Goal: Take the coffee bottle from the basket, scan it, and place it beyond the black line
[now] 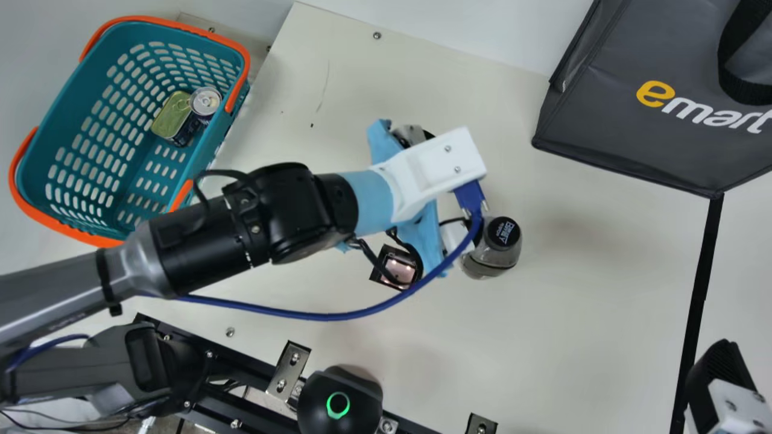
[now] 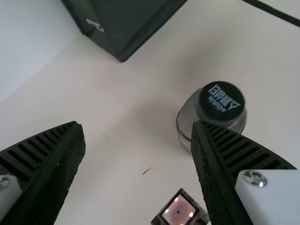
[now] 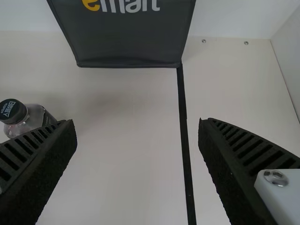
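In the main view my left gripper (image 1: 431, 172) hangs over the middle of the table, and the dark-capped coffee bottle (image 1: 491, 248) stands upright beside it. The left wrist view has my left gripper (image 2: 138, 129) open, nothing between its fingers, one finger partly covering the bottle (image 2: 213, 110). A small scanner with a lit window (image 1: 398, 268) lies near that gripper. My right gripper (image 1: 724, 386) is at the main view's lower right, by the black line (image 1: 699, 289); in its wrist view the right gripper (image 3: 137, 124) is open and empty. The bottle is on the basket's side of the line.
A teal basket (image 1: 129, 154) with orange rim holds a green tin (image 1: 173, 114) and a can (image 1: 205, 102) at the upper left. The dark grey bag (image 1: 603, 132) stands at the upper right, at the line's far end. A black dome device (image 1: 339, 401) is at the near edge.
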You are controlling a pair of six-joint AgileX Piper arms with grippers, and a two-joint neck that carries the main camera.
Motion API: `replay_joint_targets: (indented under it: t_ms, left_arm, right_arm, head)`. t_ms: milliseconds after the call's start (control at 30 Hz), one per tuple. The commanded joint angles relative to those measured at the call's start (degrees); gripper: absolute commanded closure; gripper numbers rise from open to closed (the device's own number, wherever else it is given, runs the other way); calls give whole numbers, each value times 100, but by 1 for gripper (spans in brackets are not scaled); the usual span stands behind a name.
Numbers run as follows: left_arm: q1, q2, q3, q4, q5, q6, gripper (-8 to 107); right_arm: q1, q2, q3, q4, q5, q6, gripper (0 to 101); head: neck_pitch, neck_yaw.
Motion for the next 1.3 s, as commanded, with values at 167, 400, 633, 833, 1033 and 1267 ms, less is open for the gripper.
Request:
replay_joint_targets:
  t_ms: [167, 400, 633, 833, 1033, 1267]
  left_arm:
    - [266, -373, 273, 203, 110, -216, 9]
    - [617, -748, 508, 305, 259, -343, 9]
    - [989, -1106, 784, 346, 376, -426, 9]
    - [1332, -1387, 1041, 307, 451, -400, 9]
    - [1721, -1612, 1249, 215, 515, -270, 9]
    - [2183, -1831, 1422, 89, 602, -77, 9]
  right_arm:
    - [0, 0, 0, 0, 0, 0, 10]
    - [0, 0, 0, 0, 0, 0, 10]
    - [0, 0, 0, 0, 0, 0, 10]
    - [0, 0, 0, 0, 5, 0, 10]
    - [0, 0, 0, 0, 5, 0, 10]
    - [0, 0, 0, 0, 5, 0, 10]
  head:
    - [-148, 14]
    - [-148, 14]
    - [-148, 14]
    - [-148, 14]
    - [-148, 14]
    - [-148, 14]
